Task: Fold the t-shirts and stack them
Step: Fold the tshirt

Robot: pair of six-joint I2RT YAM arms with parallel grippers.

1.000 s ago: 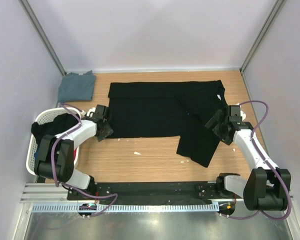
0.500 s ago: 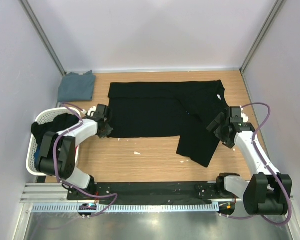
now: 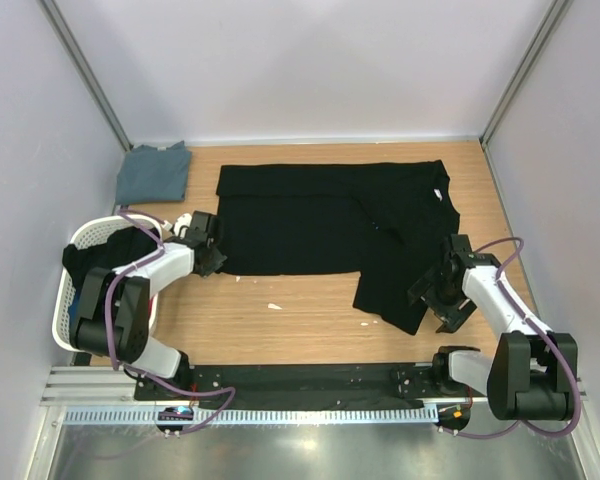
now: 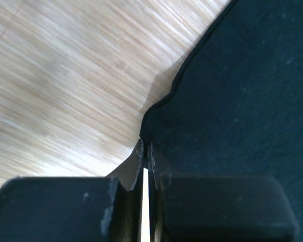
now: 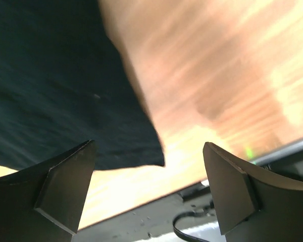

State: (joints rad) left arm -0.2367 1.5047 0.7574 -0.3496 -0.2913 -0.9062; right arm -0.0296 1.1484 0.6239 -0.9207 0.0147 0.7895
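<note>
Black t-shirt is lying spread flat across the middle of the wooden tabletop, reaching close to the far edge. One flap is trailing down toward the near right corner. Left gripper is sitting at the shirt's near left corner. In the wrist view its fingers are pressed together, pinching the hem there. Right gripper is hanging over the near tip of the right flap, fingers spread wide and gripping nothing. Slate grey-blue t-shirt is resting folded in the far left corner, apart from the black one. White laundry basket is standing at the left edge, dark cloth bunched inside.
</note>
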